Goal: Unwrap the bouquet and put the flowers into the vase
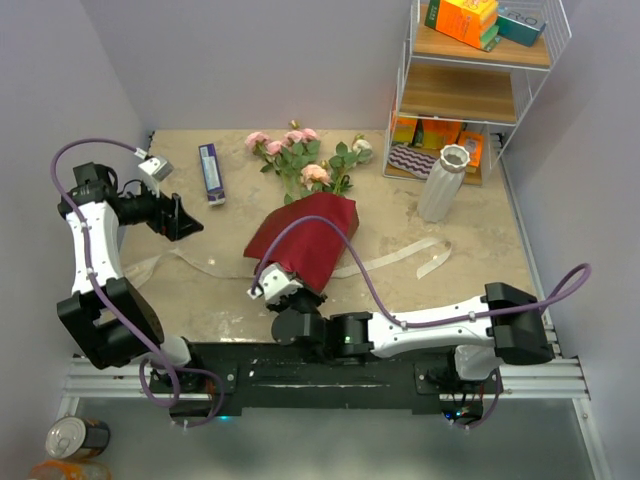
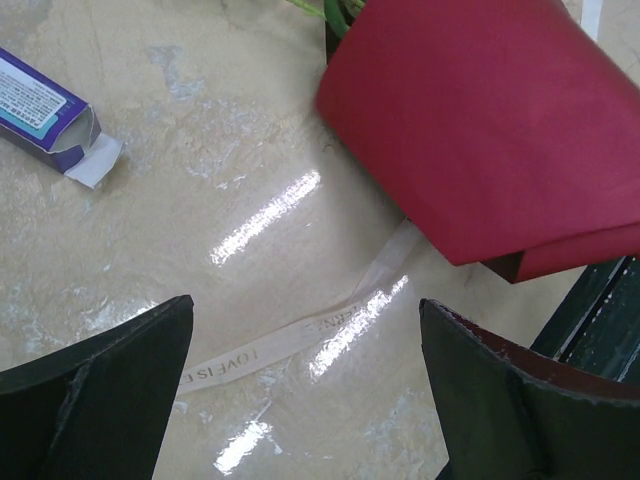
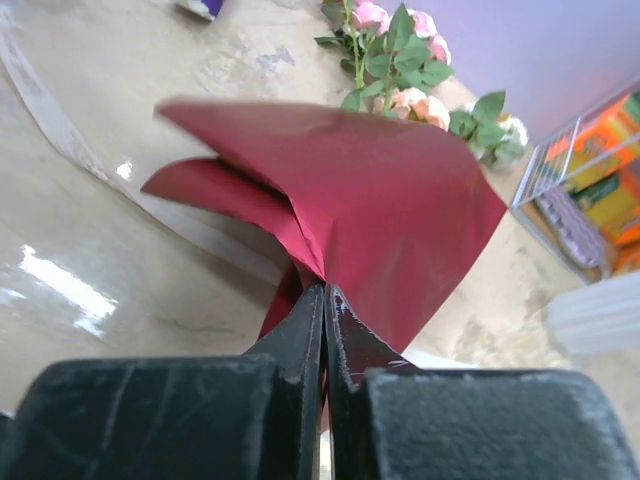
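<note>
The right gripper (image 3: 323,292) is closed, its two fingers pressed flat together and pinching the narrow end of the maroon paper (image 3: 400,215) that wraps the bouquet (image 1: 308,238). From those jaws the cone fans out toward twelve o'clock in the top view, and the flowers (image 1: 298,158) spill from its wide mouth further along the same line, heads toward the far wall. The long axis therefore runs from the near edge to the far side of the table (image 1: 215,290), tilted only slightly. How many stems remain inside the wrap is hidden. The cream ribbon (image 2: 300,342) lies loose on the table, trailing out at both sides of the cone, so the tie looks undone. The left gripper (image 1: 180,216) hangs at about ten o'clock from the cone, well apart from it, jaws spread wide and empty, with the ribbon and the paper's near corner in its wrist view. The vase (image 1: 443,182) stands upright at about two o'clock from the pinched tip, beside the wire rack (image 1: 480,95). The right arm is plainly nearer; drawing the paper toward six o'clock would probably slide it off the stems.
</note>
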`<state>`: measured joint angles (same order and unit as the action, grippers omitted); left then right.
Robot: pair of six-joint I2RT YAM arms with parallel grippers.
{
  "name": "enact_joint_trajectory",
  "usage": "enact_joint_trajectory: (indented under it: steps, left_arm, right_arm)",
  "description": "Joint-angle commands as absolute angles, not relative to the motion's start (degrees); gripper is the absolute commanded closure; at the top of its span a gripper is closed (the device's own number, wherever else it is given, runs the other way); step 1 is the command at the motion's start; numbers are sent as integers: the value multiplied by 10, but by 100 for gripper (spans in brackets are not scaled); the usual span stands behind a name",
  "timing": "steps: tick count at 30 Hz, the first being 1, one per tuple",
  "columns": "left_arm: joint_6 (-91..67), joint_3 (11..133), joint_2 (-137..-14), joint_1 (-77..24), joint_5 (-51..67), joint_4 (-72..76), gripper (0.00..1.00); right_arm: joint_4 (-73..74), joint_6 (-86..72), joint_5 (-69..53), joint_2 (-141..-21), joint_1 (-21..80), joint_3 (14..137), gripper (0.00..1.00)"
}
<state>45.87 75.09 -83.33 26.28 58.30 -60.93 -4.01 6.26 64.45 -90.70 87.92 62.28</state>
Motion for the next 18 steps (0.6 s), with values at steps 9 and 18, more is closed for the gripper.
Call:
enact_joint_trajectory:
  steps: [9,18]
  left_arm:
    - [476,752,-811,268,594,-612,1]
    - [483,778,-812,268,606,-638,1]
  right_arm:
    - [137,-262,659,-853,895,589,6]
    - [73,-156,639,-881,832,682,2]
